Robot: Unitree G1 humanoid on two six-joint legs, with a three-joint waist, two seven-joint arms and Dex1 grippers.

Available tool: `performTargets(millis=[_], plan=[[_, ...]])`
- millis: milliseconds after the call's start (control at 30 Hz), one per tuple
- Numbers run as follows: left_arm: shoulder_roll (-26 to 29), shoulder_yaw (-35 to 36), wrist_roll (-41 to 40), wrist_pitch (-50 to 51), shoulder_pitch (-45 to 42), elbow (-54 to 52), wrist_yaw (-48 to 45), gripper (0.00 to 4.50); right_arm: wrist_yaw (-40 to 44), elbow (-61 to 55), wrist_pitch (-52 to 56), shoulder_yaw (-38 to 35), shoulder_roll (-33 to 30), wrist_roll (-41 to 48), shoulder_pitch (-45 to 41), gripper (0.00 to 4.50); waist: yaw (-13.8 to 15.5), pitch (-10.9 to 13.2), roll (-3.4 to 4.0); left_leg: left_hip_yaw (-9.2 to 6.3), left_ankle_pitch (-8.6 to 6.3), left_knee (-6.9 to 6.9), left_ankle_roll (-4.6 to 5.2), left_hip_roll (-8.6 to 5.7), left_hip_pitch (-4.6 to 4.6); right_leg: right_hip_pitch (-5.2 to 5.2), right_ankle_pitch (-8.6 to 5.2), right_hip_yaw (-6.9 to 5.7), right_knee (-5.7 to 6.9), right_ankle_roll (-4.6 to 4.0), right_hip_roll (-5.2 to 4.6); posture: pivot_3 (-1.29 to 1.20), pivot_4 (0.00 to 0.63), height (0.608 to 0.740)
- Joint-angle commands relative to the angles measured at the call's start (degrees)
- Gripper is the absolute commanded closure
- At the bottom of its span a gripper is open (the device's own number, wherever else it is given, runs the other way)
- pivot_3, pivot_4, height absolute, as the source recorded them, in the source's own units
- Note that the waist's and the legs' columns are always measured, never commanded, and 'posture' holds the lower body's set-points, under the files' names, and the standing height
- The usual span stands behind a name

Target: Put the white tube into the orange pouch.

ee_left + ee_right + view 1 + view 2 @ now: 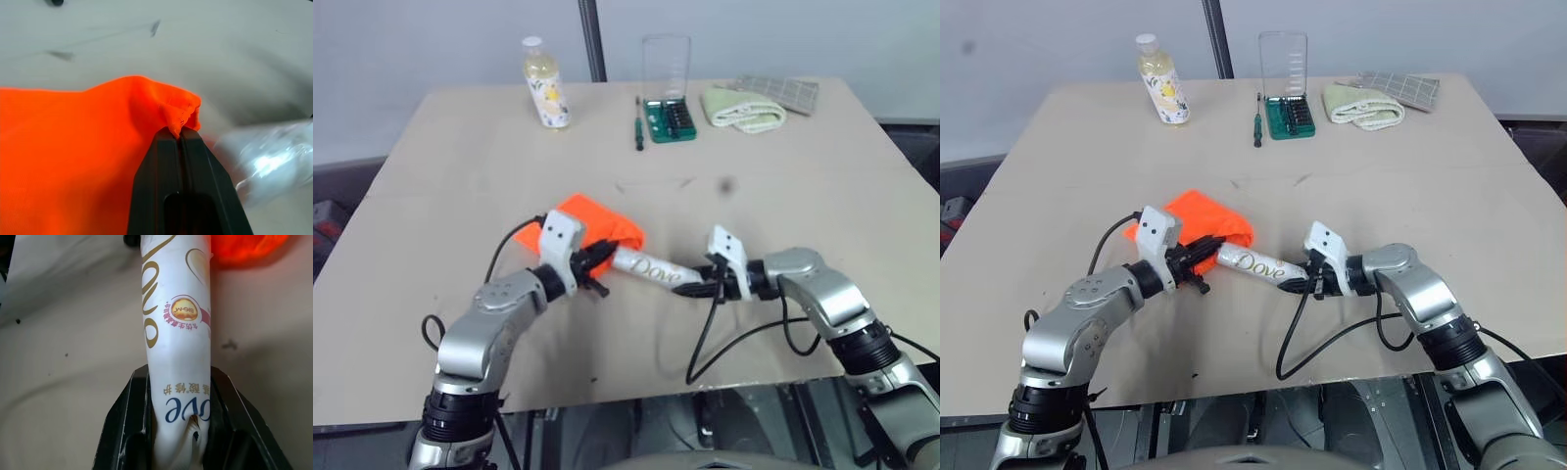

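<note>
The orange pouch point(600, 227) lies near the middle of the table, and my left gripper point(598, 258) is shut on a pinch of fabric at its right edge point(178, 120). My right gripper point(697, 286) is shut on the crimped end of the white tube point(646, 265). The tube lies nearly level and points left, its far end at the pouch's edge beside the left fingers. In the right wrist view the white tube point(177, 333) runs out from between the fingers point(128, 421) toward the orange pouch point(244, 247). Whether its tip is inside the pouch I cannot tell.
At the back of the table stand a capped bottle point(546, 84) with a yellow label, a screwdriver point(639, 124), a green bit set point(669, 119) with its clear lid raised, and a pale green folded cloth point(743, 108). Black cables point(724, 338) hang by my right arm near the front edge.
</note>
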Motion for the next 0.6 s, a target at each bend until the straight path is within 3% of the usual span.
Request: performTargets(millis=[33,600], plan=[[-0.1,2.2,-1.1,-1.4,-1.3,-2.1,0.7,4.5,0.7,-0.5,-1.6,-1.1,-0.3,0.3,-1.1,3.42,0.0,0.0,0.0,-0.01,0.0,0.0,0.0,0.0,0.0,0.0,0.0,0.0,0.0,0.0,0.0,0.0,0.15,0.74],[2.1,-1.3,-2.0,-2.6,1.3,-5.1,-3.7,4.5,-6.5,6.3,-1.0,-1.4,6.6,-1.7,-5.8,3.42,-0.1,0.0,0.0,-0.01,0.0,0.0,-0.01,-0.01,-0.01,0.0,0.0,0.0,-0.02,0.0,0.0,0.0,0.15,0.74]])
